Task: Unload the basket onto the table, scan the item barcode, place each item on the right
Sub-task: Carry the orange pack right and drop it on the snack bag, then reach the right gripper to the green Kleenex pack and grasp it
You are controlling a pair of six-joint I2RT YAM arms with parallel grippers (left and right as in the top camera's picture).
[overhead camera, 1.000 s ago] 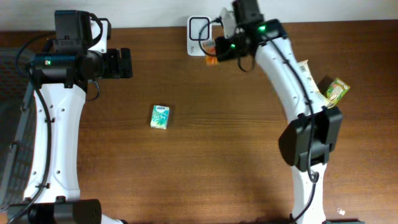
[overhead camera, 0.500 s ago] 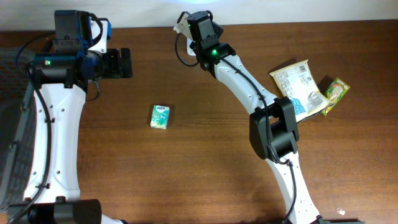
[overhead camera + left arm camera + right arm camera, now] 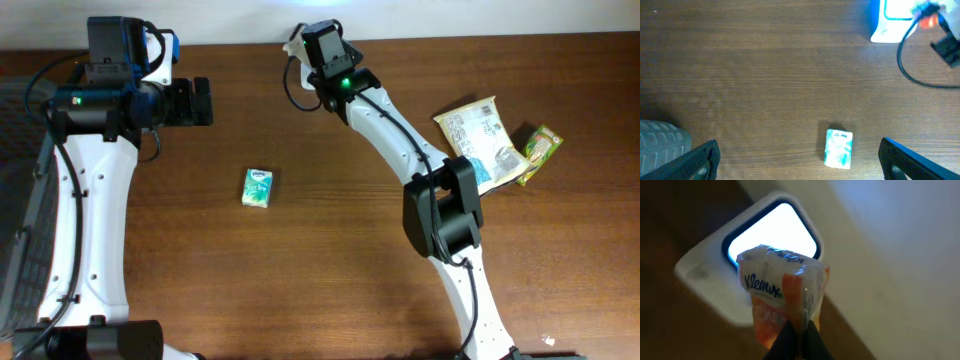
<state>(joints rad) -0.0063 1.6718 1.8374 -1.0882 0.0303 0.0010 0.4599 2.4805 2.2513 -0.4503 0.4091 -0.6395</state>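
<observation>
My right gripper (image 3: 799, 336) holds the orange Kleenex pack (image 3: 782, 292) up at the scanner (image 3: 702, 270).
From the right wrist I see the jaws pinched shut on the pack's lower seam; the pack stands upright just in front of the scanner's lit window (image 3: 771, 227), partly covering it; whether they touch I cannot tell; overhead, that arm reaches to the far edge of the table (image 3: 330, 270); my left gripper (image 3: 203, 102) stands wide open, holding nothing, over the left side; a green tissue pack (image 3: 257, 187) lies flat mid-table, well apart from both grippers; a white pouch (image 3: 478, 135) and a small green packet (image 3: 541, 147) lie side by side at the right.
</observation>
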